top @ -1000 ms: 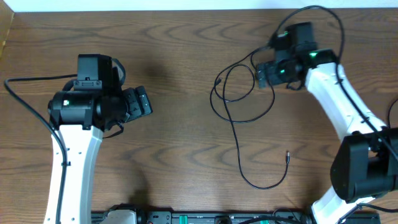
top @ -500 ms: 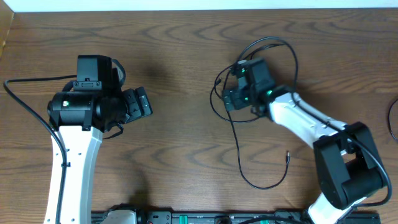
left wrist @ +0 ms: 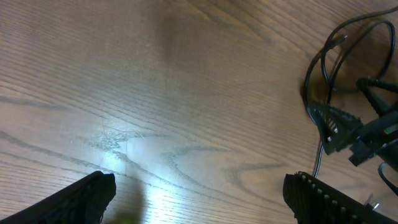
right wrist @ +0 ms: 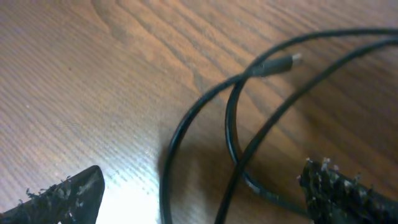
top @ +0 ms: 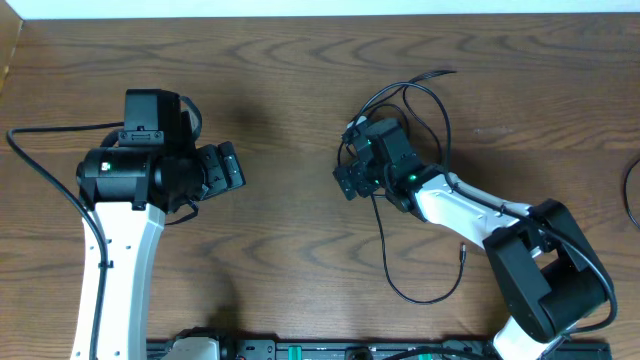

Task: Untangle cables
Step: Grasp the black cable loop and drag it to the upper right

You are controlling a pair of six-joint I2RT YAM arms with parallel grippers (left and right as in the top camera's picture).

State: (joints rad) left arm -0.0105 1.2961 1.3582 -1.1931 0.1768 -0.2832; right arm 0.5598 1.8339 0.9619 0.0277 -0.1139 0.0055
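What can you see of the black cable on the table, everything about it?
The black cable is thin, rubbery-looking and lies slack on the wooden table. Its upper part makes overlapping loops; one long strand runs down, curves round and ends in a small plug. The right wrist view shows a metal-tipped plug end beside crossing strands. The right claw hangs open over the loops, not gripping.

the right gripper (top: 345, 185) has swung from the far right of the table in toward the middle and now sits lower and further left. the upper loops of the cable (top: 383, 250) have stayed where they were.
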